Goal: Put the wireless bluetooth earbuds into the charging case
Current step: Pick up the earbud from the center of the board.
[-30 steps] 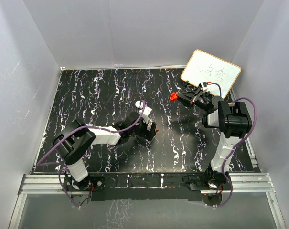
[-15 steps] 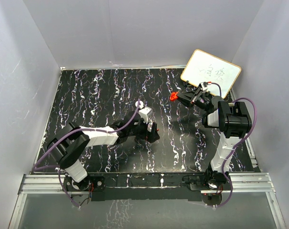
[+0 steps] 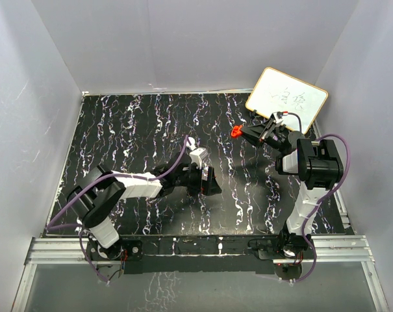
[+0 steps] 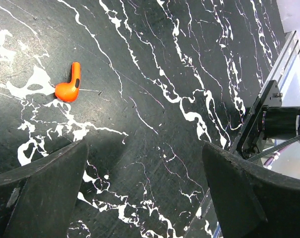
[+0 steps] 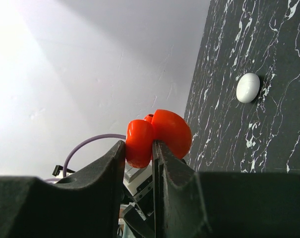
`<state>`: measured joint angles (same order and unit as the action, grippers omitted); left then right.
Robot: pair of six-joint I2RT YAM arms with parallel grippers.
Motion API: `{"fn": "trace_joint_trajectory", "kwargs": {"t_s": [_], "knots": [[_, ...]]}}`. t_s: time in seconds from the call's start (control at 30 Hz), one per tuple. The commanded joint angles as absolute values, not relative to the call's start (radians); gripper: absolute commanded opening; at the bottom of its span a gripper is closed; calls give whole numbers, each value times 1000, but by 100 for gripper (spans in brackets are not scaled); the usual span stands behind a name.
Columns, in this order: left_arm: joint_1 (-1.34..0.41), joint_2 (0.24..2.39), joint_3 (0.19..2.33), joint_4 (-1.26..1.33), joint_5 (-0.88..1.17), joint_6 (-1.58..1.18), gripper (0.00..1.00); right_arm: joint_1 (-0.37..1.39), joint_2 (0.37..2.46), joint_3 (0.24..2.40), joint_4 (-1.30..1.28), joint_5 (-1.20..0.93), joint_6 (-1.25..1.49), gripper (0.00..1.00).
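On the table, an earbud lies ahead of the wide-spread left gripper, nearer one finger. The right gripper pinches the charging case.

- Left arm: white links, black joints, looping purple cable.
- Right arm: same white-and-black build, another purple cable.
- Left gripper fingers: matte black wedges.

Plain pale grey walls enclosed a black tabletop veined with white, and a wood-framed whiteboard leaned in the far right corner.
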<state>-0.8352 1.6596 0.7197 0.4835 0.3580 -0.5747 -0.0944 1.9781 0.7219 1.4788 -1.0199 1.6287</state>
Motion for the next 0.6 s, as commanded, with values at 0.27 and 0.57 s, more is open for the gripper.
{"fn": "trace_joint_trajectory", "kwargs": {"t_s": [0.27,0.57], "knots": [[-838,1748,724,630,360,-610,96,-101,1929,726,1818,-1019,1625,0],[-837,1787,748,627,337,-600,96,-102,1935,731,1818,-1019,1626,0]]}}
